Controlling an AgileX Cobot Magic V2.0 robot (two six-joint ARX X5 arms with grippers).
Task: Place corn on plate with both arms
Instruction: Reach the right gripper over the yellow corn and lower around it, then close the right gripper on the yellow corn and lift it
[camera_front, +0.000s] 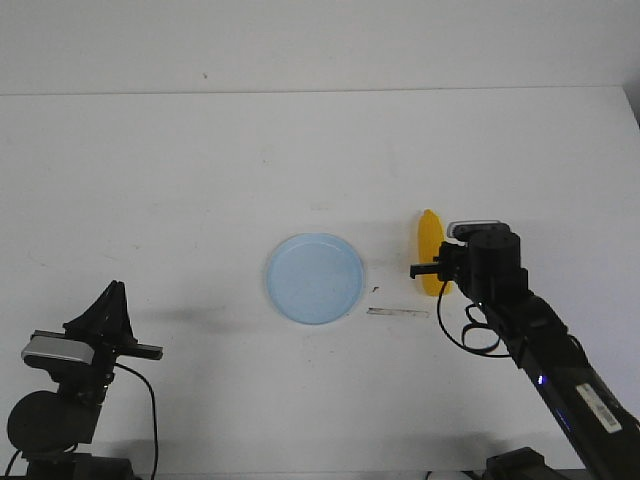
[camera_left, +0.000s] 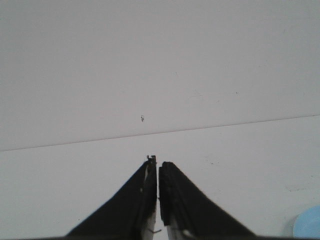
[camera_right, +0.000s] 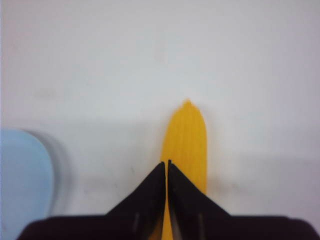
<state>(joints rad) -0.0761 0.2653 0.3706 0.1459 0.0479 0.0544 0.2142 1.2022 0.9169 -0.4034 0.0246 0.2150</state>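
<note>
The right fingers (camera_right: 166, 167) are pressed together, tips meeting over the near part of the corn (camera_front: 431, 254), which lies flat on the white worktop (camera_front: 200, 180); whether they touch it cannot be told. The corn sits right of the worktop's middle, tapered tip toward the far edge, just beside the pale blue plate (camera_front: 314, 278) but apart from it. A thin dark strip (camera_front: 398, 312) lies between them, nearer the front edge. The left fingers (camera_left: 158, 167) are together, holding nothing, parked near the front left corner.
</note>
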